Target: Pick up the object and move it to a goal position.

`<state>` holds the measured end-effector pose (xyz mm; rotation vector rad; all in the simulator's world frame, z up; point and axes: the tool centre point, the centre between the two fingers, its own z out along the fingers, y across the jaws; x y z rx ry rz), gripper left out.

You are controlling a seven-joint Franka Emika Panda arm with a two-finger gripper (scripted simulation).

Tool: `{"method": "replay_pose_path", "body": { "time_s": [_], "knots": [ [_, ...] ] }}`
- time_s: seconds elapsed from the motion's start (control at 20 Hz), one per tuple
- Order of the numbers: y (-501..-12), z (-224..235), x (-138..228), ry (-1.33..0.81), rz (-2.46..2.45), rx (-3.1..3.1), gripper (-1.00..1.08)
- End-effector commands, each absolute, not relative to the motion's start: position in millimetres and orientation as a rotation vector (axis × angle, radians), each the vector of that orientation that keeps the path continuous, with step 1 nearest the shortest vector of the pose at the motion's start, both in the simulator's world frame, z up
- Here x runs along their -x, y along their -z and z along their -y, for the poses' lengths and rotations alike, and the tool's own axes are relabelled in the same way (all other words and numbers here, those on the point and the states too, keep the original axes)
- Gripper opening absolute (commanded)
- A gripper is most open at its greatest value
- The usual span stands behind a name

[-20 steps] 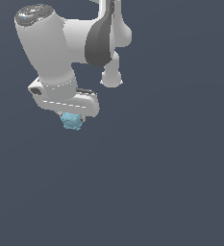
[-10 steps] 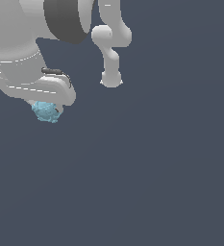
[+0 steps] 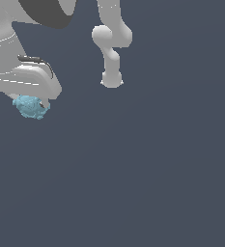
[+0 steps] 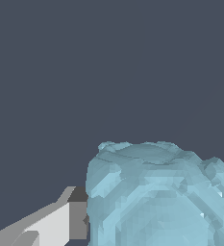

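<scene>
Smooth white arm built of rounded, bulbous links, narrowing to a small flared end piece at its far segment. Broad dark grey band set into the large near link; wrist housing light grey-white, marked with thin dotted seam lines and fitted with a thin dark curved strip along its upper edge. Gripper body white and rounded at its corner; in the wrist view, one finger blocky and white with grey bevelled faces and a dark grey inner pad section.
</scene>
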<state>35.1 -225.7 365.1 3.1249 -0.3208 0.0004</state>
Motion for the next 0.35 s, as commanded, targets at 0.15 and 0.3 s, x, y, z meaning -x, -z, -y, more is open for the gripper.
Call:
{"method": "replay_pose_path", "body": {
  "time_s": [0.15, 0.3],
  "knots": [
    [-371.6, 231.6, -37.8, 0.0, 0.321, -3.125, -1.0],
    [-372.4, 232.2, -38.3, 0.0, 0.321, -3.125, -1.0]
  ]
}}
